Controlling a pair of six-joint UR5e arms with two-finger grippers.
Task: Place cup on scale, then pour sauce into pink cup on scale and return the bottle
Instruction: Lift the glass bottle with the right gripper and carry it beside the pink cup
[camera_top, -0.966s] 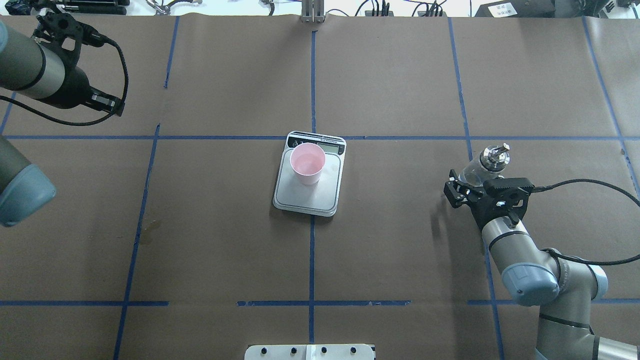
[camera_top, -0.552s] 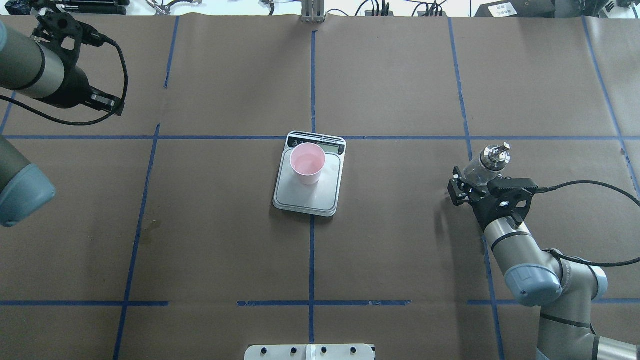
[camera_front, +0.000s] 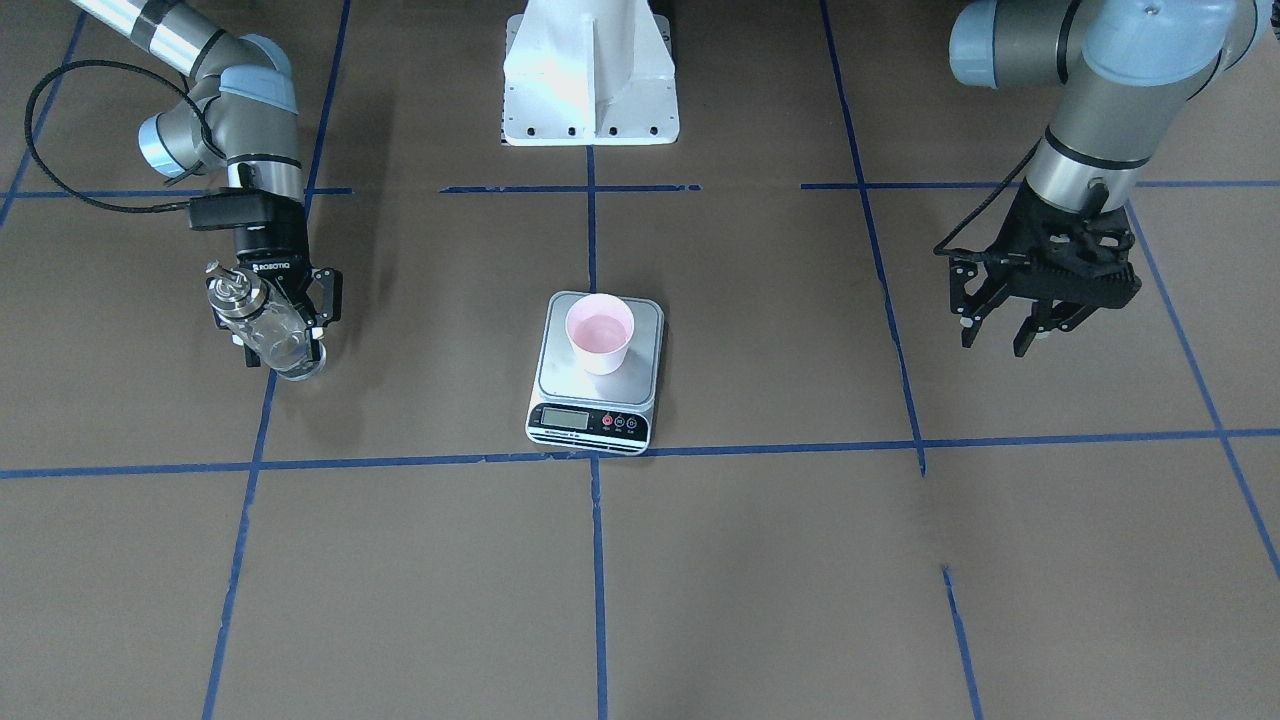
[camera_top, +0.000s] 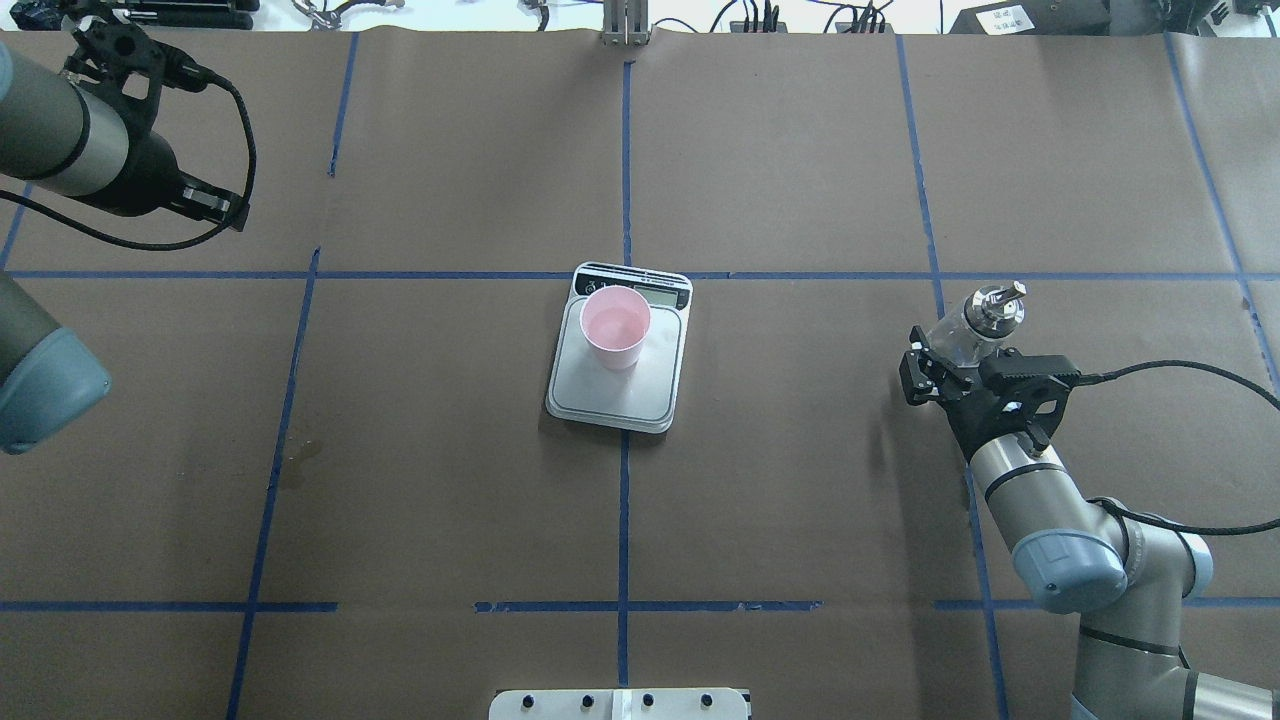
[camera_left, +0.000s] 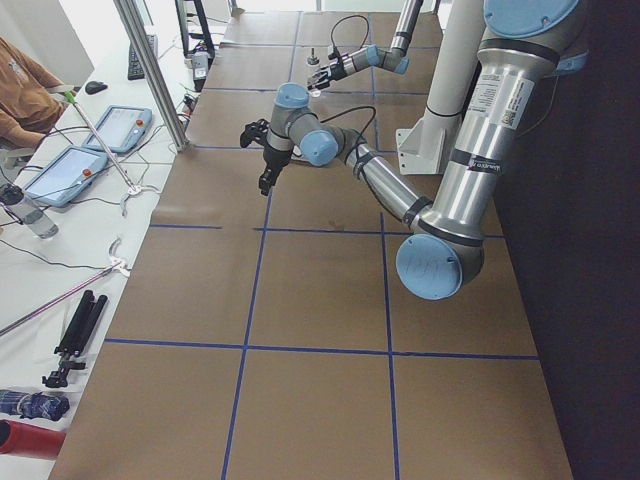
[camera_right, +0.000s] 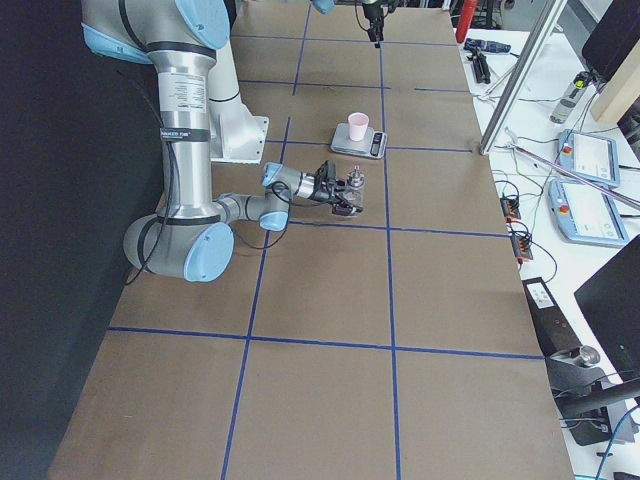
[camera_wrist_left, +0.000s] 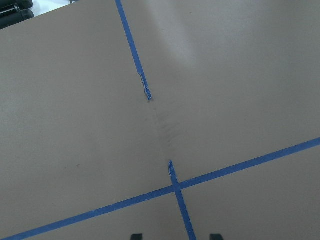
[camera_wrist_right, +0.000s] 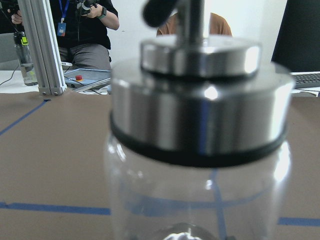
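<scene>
The pale pink cup (camera_front: 598, 335) (camera_top: 615, 325) stands upright on the silver scale (camera_front: 645, 330) (camera_top: 615, 400) at the table's middle. I cannot make out the sauce. On the robot's right side, my right gripper (camera_front: 283, 345) (camera_top: 950, 355) is shut on the clear glass bottle (camera_front: 275, 335) (camera_top: 985, 315). The bottle leans steeply, its base low over the paper, and whether it touches I cannot tell. Its metal collar fills the right wrist view (camera_wrist_right: 200, 100). My left gripper (camera_front: 1010, 335) (camera_top: 225, 205) hangs open and empty, far off on the left side.
Brown paper with blue tape lines (camera_top: 624, 170) covers the table. The robot's white base (camera_front: 590, 90) is at the robot's edge of the table. A faint stain (camera_top: 300, 460) marks the paper at the left. People (camera_wrist_right: 95, 30) and tablets (camera_right: 590, 155) are beyond the far edge.
My right gripper has risen slightly and moved a little away from the robot with the bottle in it. Cup, scale and left arm have stayed put.
</scene>
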